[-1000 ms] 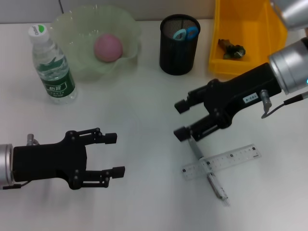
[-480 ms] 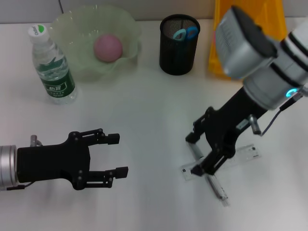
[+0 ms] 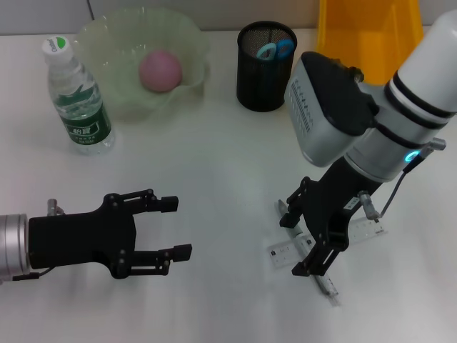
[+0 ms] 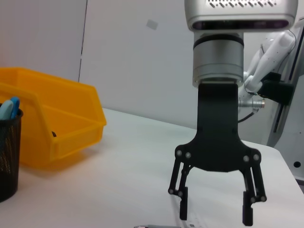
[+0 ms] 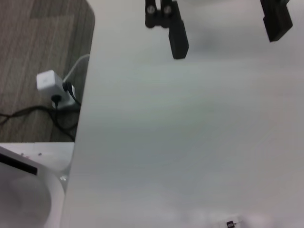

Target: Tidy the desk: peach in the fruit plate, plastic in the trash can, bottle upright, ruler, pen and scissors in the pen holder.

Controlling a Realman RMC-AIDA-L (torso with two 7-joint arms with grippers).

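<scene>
A: Starting big: the counter (image 3: 228, 143) is looking mostly sorted. The yellow bin (image 3: 364, 28) is sitting at the back right, the fruit plate (image 3: 107, 43) is holding the peach (image 3: 161, 70), the bottle (image 3: 77, 100) is standing upright beside it, and the scissors (image 3: 275, 50) are poking out of the pen holder (image 3: 265, 68).

B: So what's in hand?

A: The ruler (image 3: 285, 251) and the pen (image 3: 325, 282), lying crossed at the near right. The right gripper (image 3: 294, 241) is hanging directly over them, jaws apart, straddling the crossing point.

B: And the other arm?

A: The left gripper (image 3: 171, 227) is idling near the front left, jaws also spread, gripping nothing.

B: Next move?

A: I'd say it's calling for a drop and a close on just one piece. Thin, flat things — slipping or snagging both is the risk.
</scene>
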